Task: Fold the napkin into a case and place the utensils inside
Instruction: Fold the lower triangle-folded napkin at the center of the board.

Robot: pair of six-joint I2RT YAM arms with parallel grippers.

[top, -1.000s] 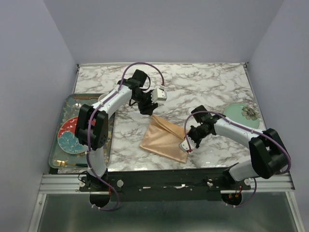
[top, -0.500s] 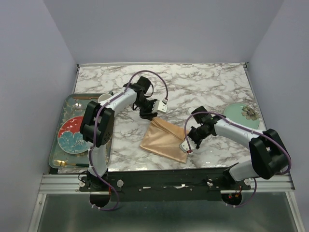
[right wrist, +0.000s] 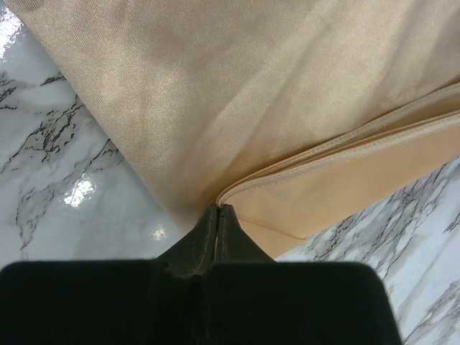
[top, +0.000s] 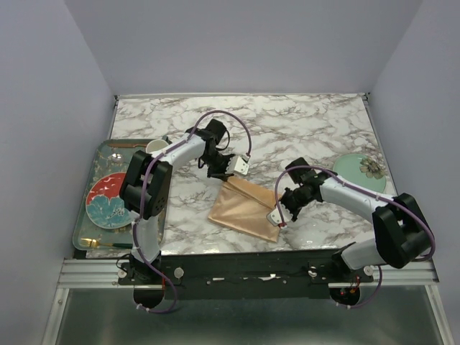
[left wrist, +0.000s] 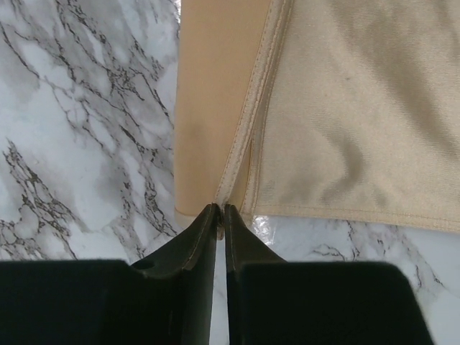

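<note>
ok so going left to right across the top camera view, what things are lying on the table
red plate on the tray → napkin → green plate

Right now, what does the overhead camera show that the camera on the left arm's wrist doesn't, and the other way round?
Only the overhead view shows both arms, the right gripper at the napkin and its near corner, the tray with a red plate and gold utensils, and a green plate. Only the left wrist view shows the stitched hem between two cloth layers, with the left gripper nipping its end. Both show the peach napkin on the marble table.
</note>
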